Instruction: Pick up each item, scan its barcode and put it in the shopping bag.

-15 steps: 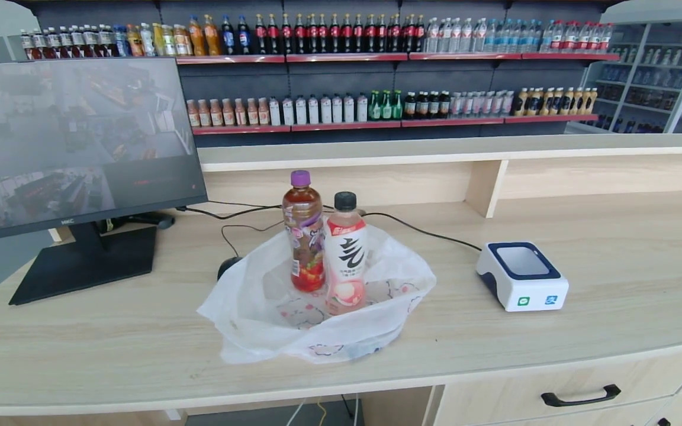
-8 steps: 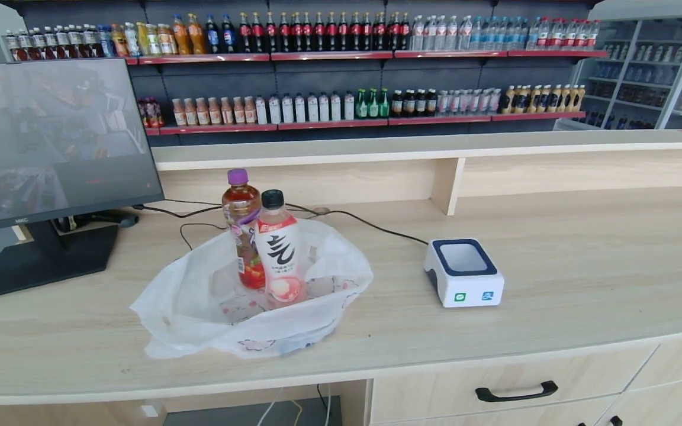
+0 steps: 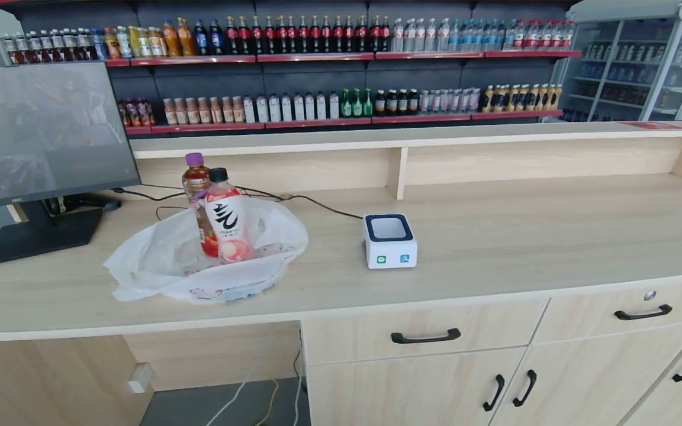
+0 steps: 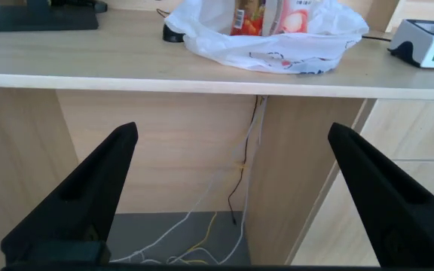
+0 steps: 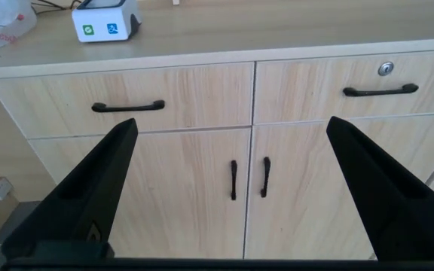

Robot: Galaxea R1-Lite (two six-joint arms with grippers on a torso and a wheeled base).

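Head view shows two bottles (image 3: 227,222) standing in the shopping bag (image 3: 157,266), above and ahead of the wide, empty left hand (image 4: 232,203) and right hand (image 5: 228,203), so bagging seems finished and the next move calls for checking for unscanned items.

A purple-capped bottle (image 3: 195,180) of reddish drink and a black-capped bottle (image 3: 227,222) of pink drink stood upright, touching, inside the crumpled white bag (image 3: 151,272) on the surface (image 3: 495,236). The white, blue-rimmed scanner (image 3: 389,241) sat near the bag's right.
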